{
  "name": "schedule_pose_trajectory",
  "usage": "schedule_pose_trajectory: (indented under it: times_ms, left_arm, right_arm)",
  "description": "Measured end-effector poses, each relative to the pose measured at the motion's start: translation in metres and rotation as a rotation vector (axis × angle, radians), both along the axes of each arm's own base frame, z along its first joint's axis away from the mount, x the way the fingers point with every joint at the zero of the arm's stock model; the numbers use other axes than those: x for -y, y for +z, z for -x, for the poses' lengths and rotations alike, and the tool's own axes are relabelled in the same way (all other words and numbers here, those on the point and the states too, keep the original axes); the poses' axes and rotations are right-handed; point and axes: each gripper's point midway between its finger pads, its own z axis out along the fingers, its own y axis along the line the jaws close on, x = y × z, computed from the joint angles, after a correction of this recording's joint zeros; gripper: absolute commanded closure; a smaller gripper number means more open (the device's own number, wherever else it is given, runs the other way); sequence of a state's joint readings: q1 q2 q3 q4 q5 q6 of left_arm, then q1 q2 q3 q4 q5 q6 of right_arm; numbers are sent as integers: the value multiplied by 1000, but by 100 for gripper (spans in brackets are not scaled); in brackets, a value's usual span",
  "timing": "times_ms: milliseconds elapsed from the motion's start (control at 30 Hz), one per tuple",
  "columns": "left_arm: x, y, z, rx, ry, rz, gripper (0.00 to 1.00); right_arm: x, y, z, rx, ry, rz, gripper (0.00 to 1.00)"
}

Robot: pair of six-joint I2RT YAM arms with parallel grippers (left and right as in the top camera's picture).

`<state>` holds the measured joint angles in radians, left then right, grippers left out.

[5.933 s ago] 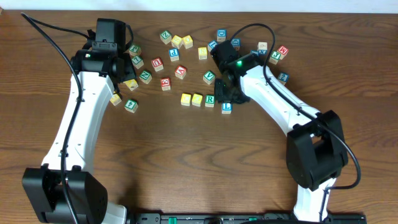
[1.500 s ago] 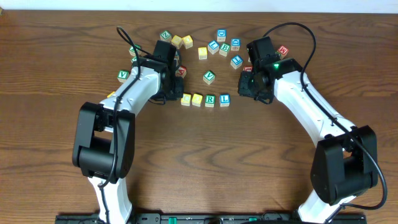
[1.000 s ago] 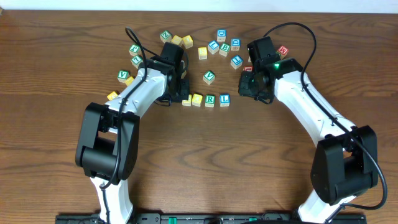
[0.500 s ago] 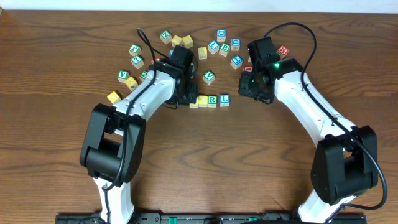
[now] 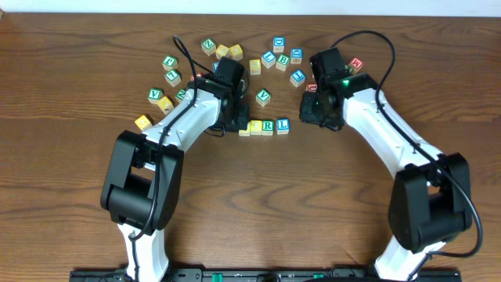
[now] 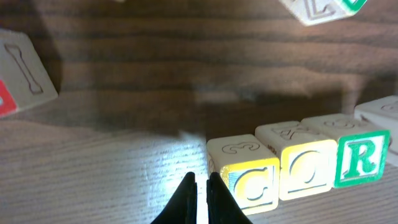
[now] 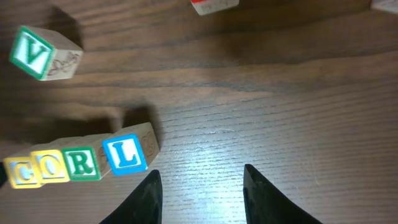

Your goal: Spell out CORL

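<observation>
Setting: robotics lab test bench. Indicators:
- Two white-and-black jointed arms, left arm (image 5: 184,121) and right arm (image 5: 383,125), stand at the near edge of a bare wood-grain tabletop (image 5: 63,157).
- An exposed black cable (image 5: 364,33) loops over the right arm.
- A black base rail (image 5: 266,274) runs along the near edge.
- Lettered toy blocks (image 5: 264,97) lie loose on the surface.

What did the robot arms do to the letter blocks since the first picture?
The left gripper swung in, shut, and pushed the C block right, snug against the O block. The right gripper backed away from the L block, open. The V block stayed put.
</observation>
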<state>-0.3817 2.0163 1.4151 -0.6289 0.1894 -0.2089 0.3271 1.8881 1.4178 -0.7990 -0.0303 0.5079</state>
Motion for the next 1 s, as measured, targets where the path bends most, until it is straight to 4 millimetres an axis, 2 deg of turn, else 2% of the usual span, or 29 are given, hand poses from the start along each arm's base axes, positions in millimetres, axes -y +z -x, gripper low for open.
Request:
schedule_pose_trajectory:
  times_ms: [167,300,467,733,1000]
  left_arm:
    - [1,1,-3,13,0,5,92]
    - [2,1,-3,15,-1,7,93]
    - [8,1,0,13,-10,8,92]
    - [24,1,8,9,-33,11,92]
    - [22,1,7,16,-29,-4,92]
  right_arm:
    - [-1,-17,0,-30,1,9,66]
    - [-6,-32,-2,-52,6,-3,71]
    - [-15,-54,-3,-87,14,-38,71]
    - [-19,-56,-2,-96,22,-64,70]
    - [-20,-56,-3,-92,30,-65,70]
